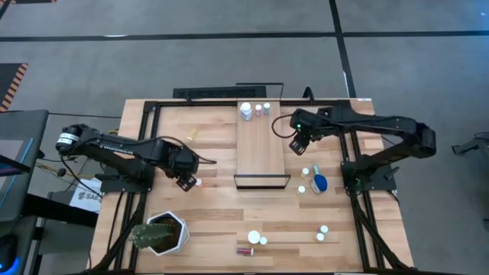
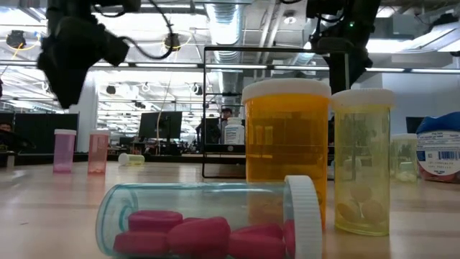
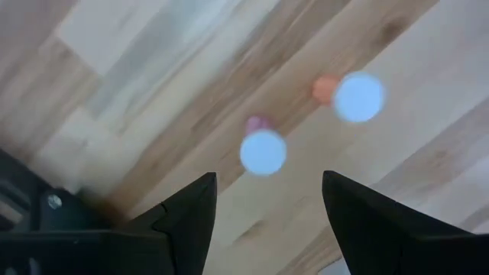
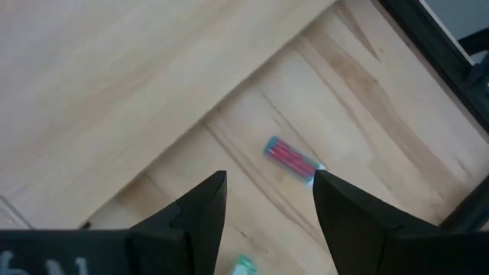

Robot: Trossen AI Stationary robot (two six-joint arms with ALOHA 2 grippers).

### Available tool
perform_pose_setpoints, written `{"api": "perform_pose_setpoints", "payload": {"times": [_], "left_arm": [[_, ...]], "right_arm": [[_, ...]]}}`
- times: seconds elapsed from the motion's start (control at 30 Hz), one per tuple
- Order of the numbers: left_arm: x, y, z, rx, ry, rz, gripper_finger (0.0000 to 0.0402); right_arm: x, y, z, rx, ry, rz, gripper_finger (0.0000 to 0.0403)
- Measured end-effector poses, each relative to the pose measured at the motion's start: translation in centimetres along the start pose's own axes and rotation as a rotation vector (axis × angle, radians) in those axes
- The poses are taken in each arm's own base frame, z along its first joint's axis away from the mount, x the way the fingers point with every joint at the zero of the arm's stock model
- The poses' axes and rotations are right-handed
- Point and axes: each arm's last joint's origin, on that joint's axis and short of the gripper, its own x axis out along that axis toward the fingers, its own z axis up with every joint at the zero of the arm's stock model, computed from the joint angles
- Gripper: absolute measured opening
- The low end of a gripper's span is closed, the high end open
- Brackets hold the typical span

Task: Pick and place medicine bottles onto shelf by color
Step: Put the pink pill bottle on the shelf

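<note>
The shelf (image 1: 260, 149) lies along the table's middle, with three bottles (image 1: 256, 110) standing at its far end. My left gripper (image 1: 187, 182) hangs open to the left of the shelf, pointing down. Below it stand a pink bottle (image 3: 263, 151) and an orange bottle (image 3: 357, 97), both white-capped and clear of its fingers. My right gripper (image 1: 296, 145) hangs open above the table at the shelf's right edge, with nothing between its fingers. Beyond those fingers a vial with red contents (image 4: 290, 160) lies on its side.
Several small bottles and a wider blue one (image 1: 318, 182) stand right of the shelf. More bottles (image 1: 256, 238) and a lying red vial (image 1: 244, 250) sit near the front edge. A white pot with a plant (image 1: 160, 233) stands at the near left.
</note>
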Motion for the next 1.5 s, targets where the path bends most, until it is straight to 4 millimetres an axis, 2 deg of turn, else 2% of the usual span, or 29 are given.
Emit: {"api": "perform_pose_setpoints", "payload": {"times": [0.17, 0.6, 0.87, 1.27, 1.5], "left_arm": [[1.4, 0.1, -0.4, -0.022, -0.006, 0.007, 0.0224], [3.6, 0.4, -0.7, -0.052, -0.034, -0.006, 0.0224], [3.8, 0.4, -0.6, -0.053, -0.044, -0.009, 0.022], [3.8, 0.2, -0.6, -0.058, -0.034, -0.037, 0.0121], [3.6, 0.3, -0.3, -0.072, -0.039, -0.041, 0.0095]], "right_arm": [[-0.1, 0.6, -0.1, -0.02, -0.012, 0.014, 0.0216], [-0.2, 0.7, 0.0, -0.03, -0.028, 0.023, 0.0216], [-0.2, 0.8, 0.1, -0.041, -0.042, 0.028, 0.0216], [-0.2, 0.8, 0.1, -0.043, -0.042, 0.028, 0.0216], [-0.2, 0.8, 0.1, -0.046, -0.045, 0.02, 0.0216]]}}
